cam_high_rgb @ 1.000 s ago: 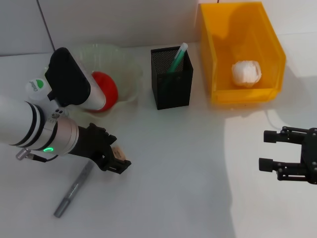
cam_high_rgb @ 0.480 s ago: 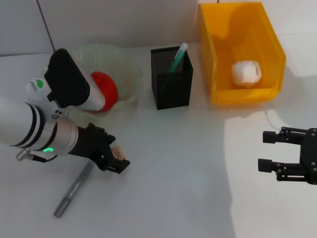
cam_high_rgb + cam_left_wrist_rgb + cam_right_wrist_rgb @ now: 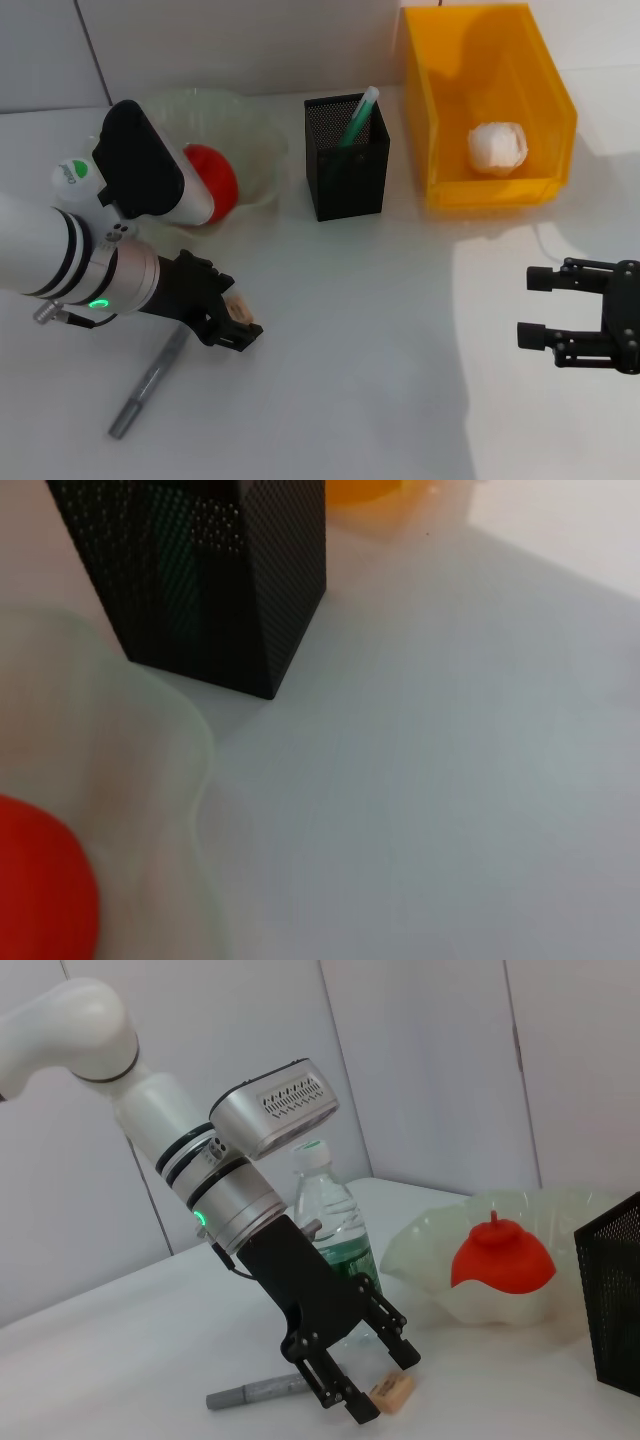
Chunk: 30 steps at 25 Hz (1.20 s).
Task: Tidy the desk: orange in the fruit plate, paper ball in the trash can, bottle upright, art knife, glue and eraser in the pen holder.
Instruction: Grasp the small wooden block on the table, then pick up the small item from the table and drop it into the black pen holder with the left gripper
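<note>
Step now: the eraser looks like the thing being picked up, to go in the pen holder.
Left claw (image 3: 237, 322): it is down low on the surface (image 3: 380, 330), and its fingers are around the eraser (image 3: 391, 1393). The fingers look spread a little, one on each side of it. I think they have not squeezed it tight yet.
Eraser: a small tan block lying flat on the surface, right between the left claw's fingertips.
Pen holder (image 3: 346, 155): a black mesh box, standing up, well apart from the eraser, toward the back. A green stick that may be the glue (image 3: 357, 115) is already leaning inside it.
Art knife (image 3: 150, 383): a long gray thing lying on the surface just beside the left claw. It is not put away yet.
Orange (image 3: 213, 178): it sits in the clear fruit plate (image 3: 262, 150). It looks done.
Bottle (image 3: 335, 1225): it stands up near the plate, behind the left arm.
Paper ball (image 3: 497, 145): it is inside the yellow trash can (image 3: 436, 120). Done.
Right claw (image 3: 535, 306): spread apart, holding nothing, waiting off to the side above the surface.
Next move: the left claw should pinch the eraser firmly, lift it straight up, and carry it over the pen holder's open top.
</note>
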Available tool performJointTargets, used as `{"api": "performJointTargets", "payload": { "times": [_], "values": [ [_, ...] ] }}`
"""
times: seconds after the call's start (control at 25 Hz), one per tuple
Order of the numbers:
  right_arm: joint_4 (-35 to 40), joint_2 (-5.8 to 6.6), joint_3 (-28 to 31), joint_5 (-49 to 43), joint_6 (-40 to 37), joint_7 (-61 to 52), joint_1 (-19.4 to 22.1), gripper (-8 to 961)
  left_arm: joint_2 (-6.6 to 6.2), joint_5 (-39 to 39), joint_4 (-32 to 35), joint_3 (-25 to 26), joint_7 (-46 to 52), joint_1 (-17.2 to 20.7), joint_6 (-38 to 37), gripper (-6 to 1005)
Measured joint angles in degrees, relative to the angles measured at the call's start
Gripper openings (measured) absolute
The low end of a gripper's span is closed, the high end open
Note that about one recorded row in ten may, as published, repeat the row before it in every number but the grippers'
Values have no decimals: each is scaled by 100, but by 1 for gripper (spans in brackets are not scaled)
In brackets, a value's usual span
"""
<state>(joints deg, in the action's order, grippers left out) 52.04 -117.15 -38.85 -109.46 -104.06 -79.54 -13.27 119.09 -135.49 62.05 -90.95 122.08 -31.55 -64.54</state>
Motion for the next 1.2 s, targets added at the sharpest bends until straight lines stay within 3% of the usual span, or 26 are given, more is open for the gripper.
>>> {"api": "performJointTargets", "payload": {
  "times": [0.36, 0.6, 0.88, 1.08, 1.2],
  "values": [
    [0, -17, 0, -52, 0, 0, -5, 758, 0, -4, -26, -149, -8, -56, -9, 760],
    [-1, -18, 0, -53, 0, -18, -15, 757, 0, -4, -26, -123, 10, -52, 14, 552],
    [-1, -8, 0, -52, 0, -37, -26, 756, 0, -53, -26, -149, -7, -60, 49, 517],
    [-1, 2, 5, -53, 0, -45, -27, 755, 0, -73, -23, -155, -9, -67, 49, 406],
    [-1, 8, 8, -52, 0, -46, -26, 754, 0, -80, -19, -155, -9, -70, 48, 395]
  ]
}}
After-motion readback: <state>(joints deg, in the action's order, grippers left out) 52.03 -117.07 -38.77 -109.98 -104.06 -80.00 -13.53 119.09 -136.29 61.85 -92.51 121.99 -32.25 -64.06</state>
